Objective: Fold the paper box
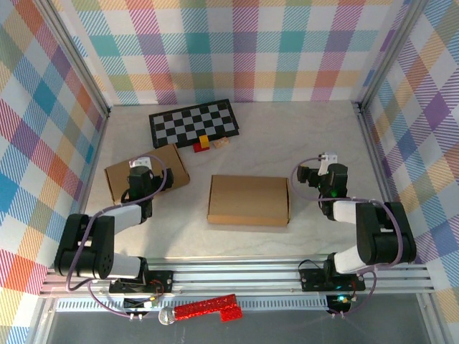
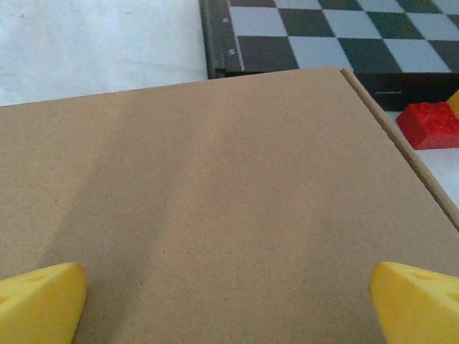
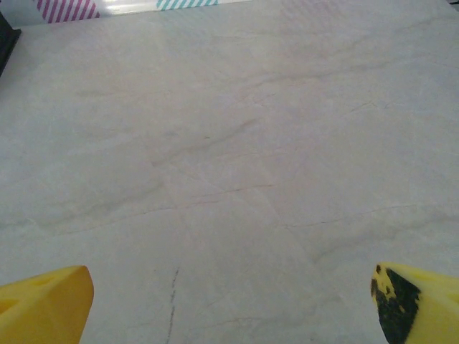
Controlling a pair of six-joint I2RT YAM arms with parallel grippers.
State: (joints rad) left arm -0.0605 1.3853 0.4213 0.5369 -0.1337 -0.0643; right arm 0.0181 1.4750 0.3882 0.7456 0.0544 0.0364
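Note:
A closed brown paper box (image 1: 249, 200) lies flat in the middle of the table. A second brown cardboard box (image 1: 166, 162) lies at the left, and my left gripper (image 1: 141, 166) hovers over it. In the left wrist view that cardboard (image 2: 215, 186) spreads below my left gripper (image 2: 228, 301), whose yellow fingertips (image 2: 43, 297) stand wide open with nothing between them. My right gripper (image 1: 326, 168) is to the right of the middle box, apart from it. In the right wrist view it (image 3: 231, 301) is open over bare marble table (image 3: 229, 158).
A black and white checkerboard (image 1: 193, 122) lies at the back, also seen from the left wrist (image 2: 337, 29). Red, yellow and tan bricks (image 1: 204, 145) sit just in front of it; the red brick (image 2: 430, 123) is near the left box's corner. Plaid walls enclose the table.

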